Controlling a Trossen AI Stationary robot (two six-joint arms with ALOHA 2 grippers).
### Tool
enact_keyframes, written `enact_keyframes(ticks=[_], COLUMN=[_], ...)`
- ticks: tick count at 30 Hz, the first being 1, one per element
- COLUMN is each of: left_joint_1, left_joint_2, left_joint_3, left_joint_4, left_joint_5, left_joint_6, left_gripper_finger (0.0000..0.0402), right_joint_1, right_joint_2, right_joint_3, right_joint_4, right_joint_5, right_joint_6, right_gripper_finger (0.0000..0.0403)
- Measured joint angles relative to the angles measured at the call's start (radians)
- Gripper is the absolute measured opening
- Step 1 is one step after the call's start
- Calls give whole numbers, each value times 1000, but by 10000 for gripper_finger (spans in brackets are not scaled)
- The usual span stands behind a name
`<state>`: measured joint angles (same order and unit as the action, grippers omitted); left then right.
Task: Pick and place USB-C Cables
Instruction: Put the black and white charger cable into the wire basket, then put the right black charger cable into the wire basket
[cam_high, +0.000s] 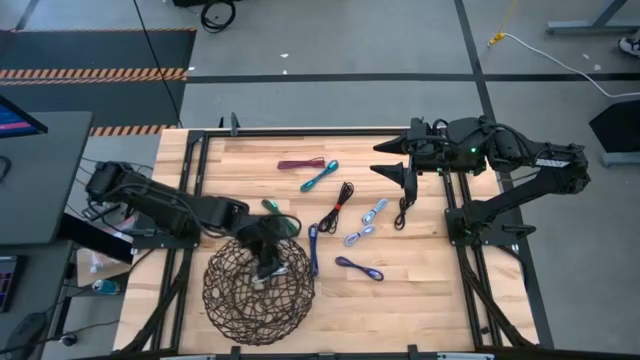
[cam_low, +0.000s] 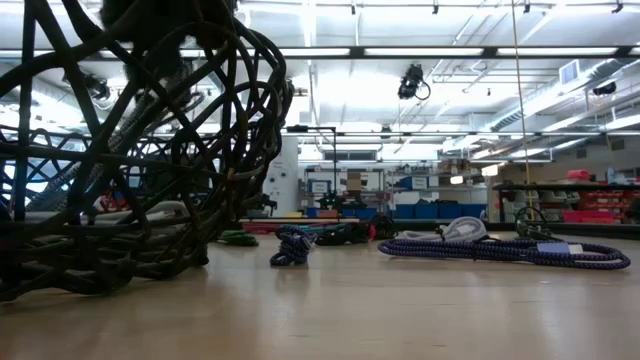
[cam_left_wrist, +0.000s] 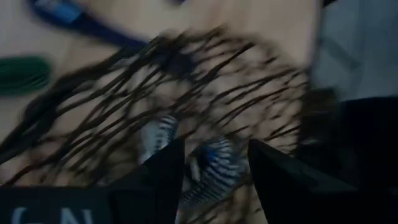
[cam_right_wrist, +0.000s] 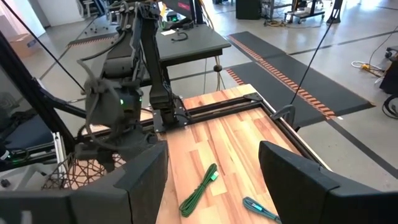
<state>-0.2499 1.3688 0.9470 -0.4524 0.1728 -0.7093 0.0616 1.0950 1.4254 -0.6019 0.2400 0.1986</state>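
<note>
- The table (cam_high: 420, 270) is of light wood, and it carries all the things.
- The basket (cam_high: 258, 290) is a large round one of dark wire mesh; it stands on the near-left part of the table and serves here as the landmark.
- The left tool (cam_high: 268, 262) is over the far rim of the basket. In the left wrist view its fingers (cam_left_wrist: 163, 171) stand apart with nothing between them, and below them, inside the mesh, lies a blue-and-white striped cable (cam_left_wrist: 214, 165) (it is blurred).
- The right tool (cam_high: 392, 158) is well away from the basket, over the far right part of the table. Its fingers (cam_right_wrist: 146, 171) are wide apart and empty.
- The other USB-C cables (cam_high: 345, 200) lie on the table beyond the basket and to its right: a maroon one (cam_high: 303, 163) farthest, a teal one (cam_high: 320, 176), a black one (cam_high: 336, 207), two light grey ones (cam_high: 366, 224), and a purple one (cam_high: 360, 269) just to the right of the basket.
- A green cable (cam_high: 280, 217) lies just beyond the basket's far rim.
</note>
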Motion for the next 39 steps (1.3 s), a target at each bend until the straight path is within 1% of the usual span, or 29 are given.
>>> enact_keyframes(ticks=[3,9,12,15,19,21,23,26,30,34,37,39], left_joint_1=[17,32,34,35,41,52,70,101,152,198,220,229], left_joint_2=[-7,-17,-17,-17,-17,-17,-17,-17,-17,-16,-16,-16], left_joint_3=[0,0,0,0,0,0,0,0,0,0,0,0], left_joint_4=[100,319,429,579,755,828,884,931,930,949,1004,1027], left_joint_5=[30,30,-14,-83,-203,-247,-271,-278,-277,-278,-270,-245], left_joint_6=[-27,-13,0,51,171,241,300,334,307,302,302,302], left_gripper_finger=[185,185,185,185,185,185,185,185,185,185,185,185], right_joint_1=[0,0,-6,-20,-22,-17,-13,-11,-12,-37,-76,-106], right_joint_2=[0,0,-1,0,11,21,34,52,85,119,149,167], right_joint_3=[0,0,0,0,0,0,-1,-1,-1,-1,-1,-1], right_joint_4=[-1,-27,-121,-286,-491,-557,-588,-588,-578,-592,-664,-753], right_joint_5=[-7,-9,16,10,-10,-29,-33,-33,-25,-16,1,28], right_joint_6=[0,-11,-7,82,200,212,211,190,111,90,104,126], right_gripper_finger=[257,257,257,257,256,255,253,251,244,233,232,236])
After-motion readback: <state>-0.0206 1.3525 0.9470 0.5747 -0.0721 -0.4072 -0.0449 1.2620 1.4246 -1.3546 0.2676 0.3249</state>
